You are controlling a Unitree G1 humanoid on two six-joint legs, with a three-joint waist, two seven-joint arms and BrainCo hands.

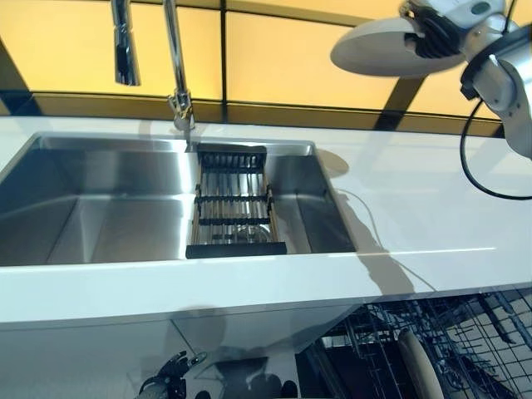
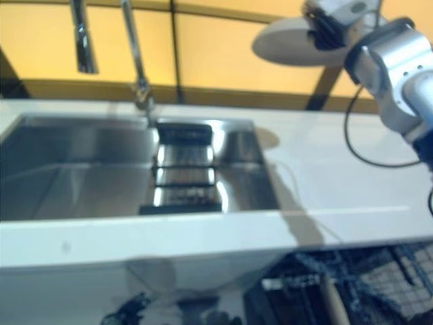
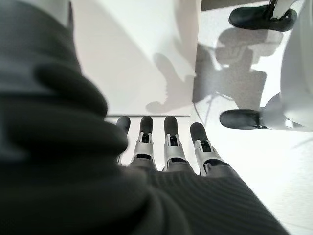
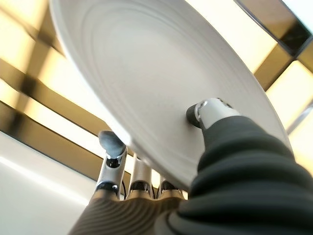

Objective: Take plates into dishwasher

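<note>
My right hand [image 1: 436, 32] is raised high above the white counter at the upper right and is shut on a white plate [image 1: 386, 48], held nearly flat. In the right wrist view the thumb [image 4: 211, 111] presses one face of the plate [image 4: 161, 93] and the fingers [image 4: 113, 147] curl behind it. The open dishwasher rack [image 1: 453, 349] shows below the counter at the lower right, with one plate [image 1: 418, 364] standing in it. My left hand [image 1: 170, 376] hangs low under the counter edge, its fingers [image 3: 172, 142] straight and empty.
A steel sink [image 1: 108, 208] is set in the white counter [image 1: 432, 208], with a black drying rack [image 1: 234, 208] across its right part and a tall faucet [image 1: 176, 66] behind it. Yellow panels line the back wall.
</note>
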